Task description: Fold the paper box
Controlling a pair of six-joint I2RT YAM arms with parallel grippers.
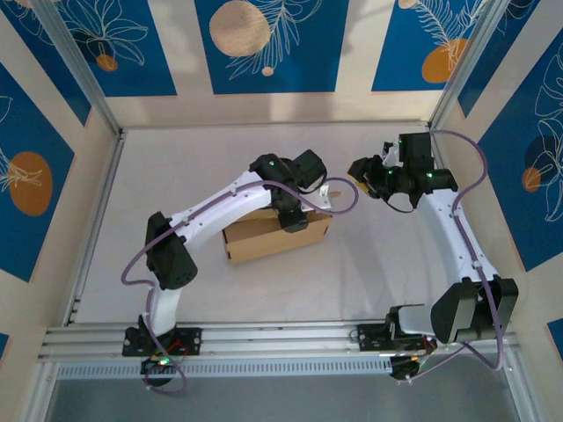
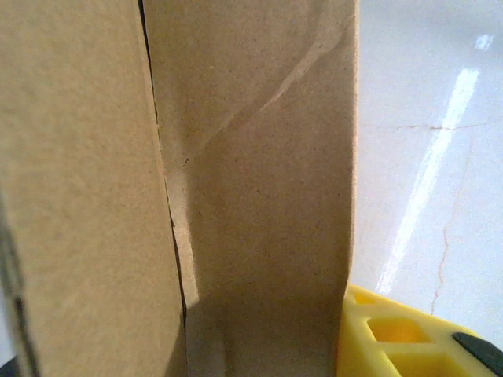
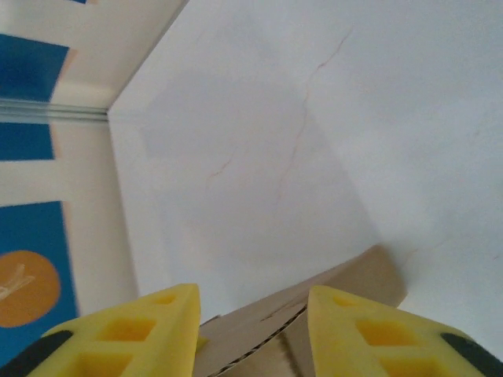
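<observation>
Paper box (image 1: 264,239) sits as a shallow brown block directly under your left gripper (image 1: 295,216), most of its length stretching leftward from that gripper in the overhead view. The gripper is down at an upright wall of the box. From the left wrist the cardboard (image 2: 259,196) crowds right up against the camera: a creased flap stands upright with a dark seam running down beside it. One yellow finger (image 2: 393,334) shows just right of the flap's edge and the other is hidden, so you cannot tell whether this gripper has clamped the cardboard or merely lies against it. Your right gripper (image 1: 359,167) hangs off the box's far right corner, near it but apart. From its own wrist, the two yellow fingers (image 3: 134,334) stand parted with nothing held between them, and a box corner (image 3: 346,275) shows low down, just beyond the gap. White table (image 1: 176,176), faintly cracked, lies beneath both grippers; blue leaf-patterned wall panels (image 1: 273,44) rise beyond them.
</observation>
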